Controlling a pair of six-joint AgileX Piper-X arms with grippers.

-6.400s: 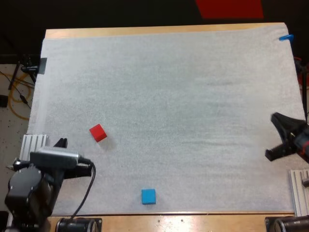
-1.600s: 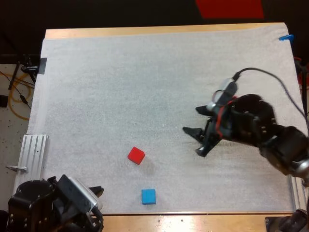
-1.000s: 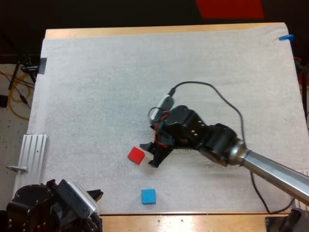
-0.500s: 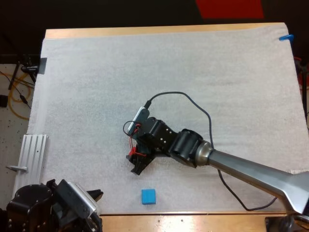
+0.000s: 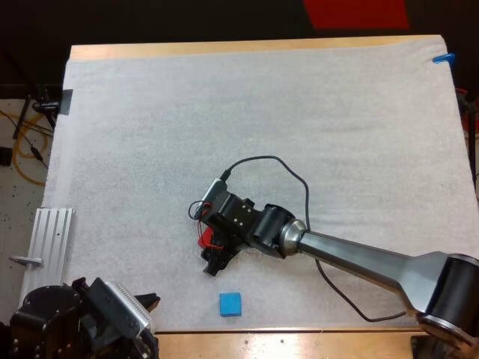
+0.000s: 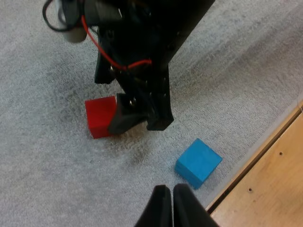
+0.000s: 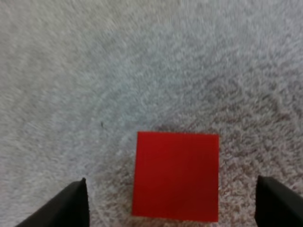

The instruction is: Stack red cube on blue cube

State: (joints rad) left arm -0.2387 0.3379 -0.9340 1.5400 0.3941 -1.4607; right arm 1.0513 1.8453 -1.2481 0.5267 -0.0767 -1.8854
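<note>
Right now the right gripper (image 5: pixel 212 253) is hanging over the white mat (image 5: pixel 314 127), a little in from the near edge of the worktop (image 5: pixel 314 345) and left of its middle, directly at the red cube (image 5: pixel 203 238). In the right wrist view its two black fingers (image 7: pixel 71 203) are standing wide apart, and the cube is lying flat on the mat between them. Bare mat is showing on either side of the cube, so neither finger is pressing on it and the gripper is holding nothing. In the left wrist view one fingertip is crossing in front of the cube's side, and whether it is touching there cannot be told.

The left gripper (image 6: pixel 169 188) is hanging high at the near left corner of the worktop, its fingers closed against each other on nothing, pointing out toward the two cubes. The blue cube (image 6: pixel 199 162) is resting on the mat just inside the near edge, a short way ahead of those closed fingertips. It is lying apart from the red cube, closer to the edge and slightly to the right of it, with nothing on top.
</note>
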